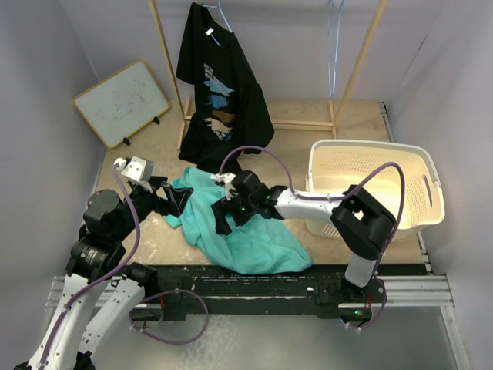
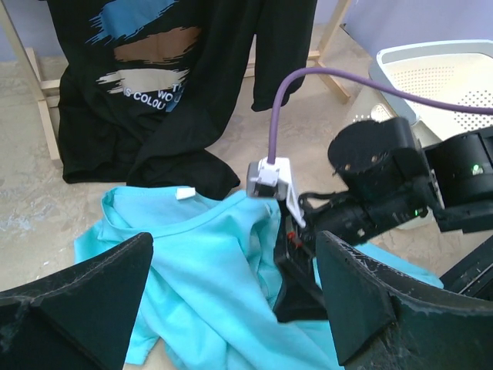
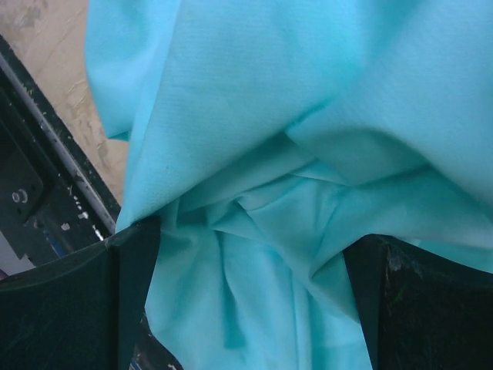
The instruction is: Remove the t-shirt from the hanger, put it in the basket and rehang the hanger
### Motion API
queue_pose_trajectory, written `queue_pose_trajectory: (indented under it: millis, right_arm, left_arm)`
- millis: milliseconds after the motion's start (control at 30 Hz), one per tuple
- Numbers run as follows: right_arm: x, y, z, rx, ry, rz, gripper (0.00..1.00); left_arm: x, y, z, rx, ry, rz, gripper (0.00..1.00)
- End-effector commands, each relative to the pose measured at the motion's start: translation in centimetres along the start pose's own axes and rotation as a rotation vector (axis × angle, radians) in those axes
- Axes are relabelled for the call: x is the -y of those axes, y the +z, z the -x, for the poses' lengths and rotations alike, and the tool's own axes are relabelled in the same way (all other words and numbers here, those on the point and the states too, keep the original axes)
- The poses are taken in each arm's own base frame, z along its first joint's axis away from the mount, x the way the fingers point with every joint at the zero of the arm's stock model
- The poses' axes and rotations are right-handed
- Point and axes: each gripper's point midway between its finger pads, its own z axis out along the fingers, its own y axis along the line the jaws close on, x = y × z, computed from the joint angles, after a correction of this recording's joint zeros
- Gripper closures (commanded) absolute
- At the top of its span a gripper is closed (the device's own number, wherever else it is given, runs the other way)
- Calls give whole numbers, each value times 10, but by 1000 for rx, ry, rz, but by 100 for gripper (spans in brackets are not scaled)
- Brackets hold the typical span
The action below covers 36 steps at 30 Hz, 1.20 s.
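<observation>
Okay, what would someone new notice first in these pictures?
The bright turquoise t-shirt lies crumpled on the table, with both open grippers at it: the right gripper above its middle, the left gripper at its left edge. Behind it a black printed t-shirt hangs on a blue hanger from the wooden rack. A white laundry basket stands at the right.

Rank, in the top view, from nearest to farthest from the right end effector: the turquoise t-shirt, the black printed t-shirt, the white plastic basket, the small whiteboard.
1. Turquoise t-shirt: directly under the right end effector.
2. Black printed t-shirt: hanging just behind it.
3. White plastic basket: to its right.
4. Small whiteboard: back left corner.
</observation>
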Motion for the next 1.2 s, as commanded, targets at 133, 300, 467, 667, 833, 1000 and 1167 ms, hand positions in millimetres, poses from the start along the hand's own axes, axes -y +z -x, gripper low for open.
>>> queue_pose_trajectory:
  millis: [133,300,467,667,833,1000,1167]
  right_arm:
    - [-36,21,21,48,-26,3,0]
    - [-49,9,35,107,-27,29,0]
    - [-63,-4,43,125,-42,62,0]
    - [-82,-10,42,129,-60,155,0]
    - [-95,-2,36,103,-70,223,0]
    - [-92,16,27,70,-88,164,0]
    - [-74,46,11,3,-107,24,0]
  left_arm:
    - [0,0,7,22,0,7,11]
    - [-1,-1,8,27,0,11,11]
    - [-1,-1,8,25,0,12,11]
    - [-1,-1,8,26,0,12,11]
    - [-1,-2,8,28,-1,13,11]
    - [-1,-1,8,27,-1,12,11]
    - [-1,-1,8,25,-1,12,11]
